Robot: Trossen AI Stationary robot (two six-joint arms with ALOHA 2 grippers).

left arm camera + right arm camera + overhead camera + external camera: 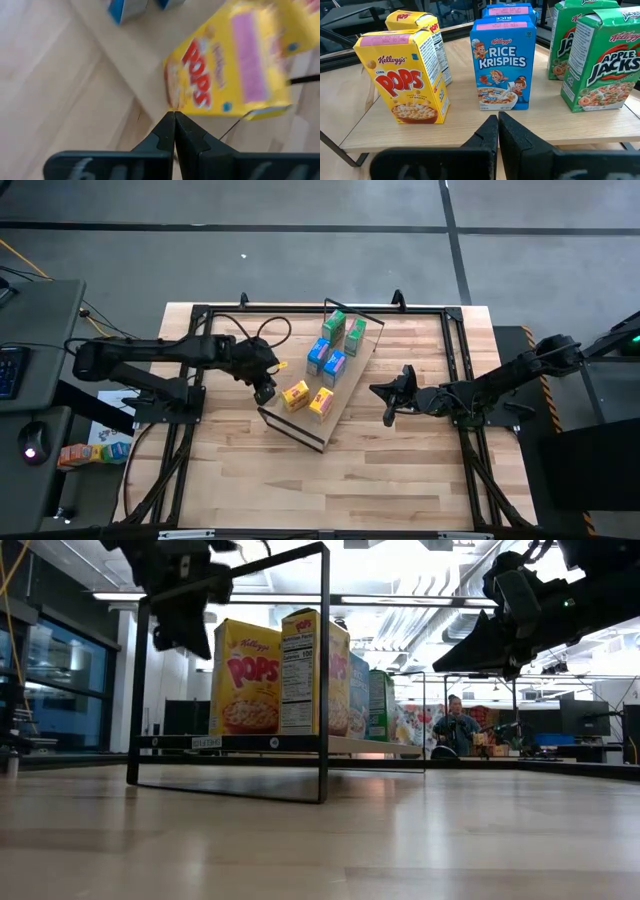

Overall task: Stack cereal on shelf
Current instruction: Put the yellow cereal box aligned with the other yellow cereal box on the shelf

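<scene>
The shelf, a light-wood board in a thin black wire frame, lies aslant mid-table. Six cereal boxes stand upright on it in pairs: two green farthest, two blue in the middle, two yellow nearest. My left gripper hangs shut just left of the yellow pair, pointing steeply down past a yellow box, and seems clear of it. My right gripper is shut, raised on the shelf's right side, and faces a blue box across the board's edge.
Black rails frame the plank tabletop. Bare wood lies between the shelf and the near edge. A side desk on the left holds a mouse, with coloured items beside the desk. A person sits far back in the room.
</scene>
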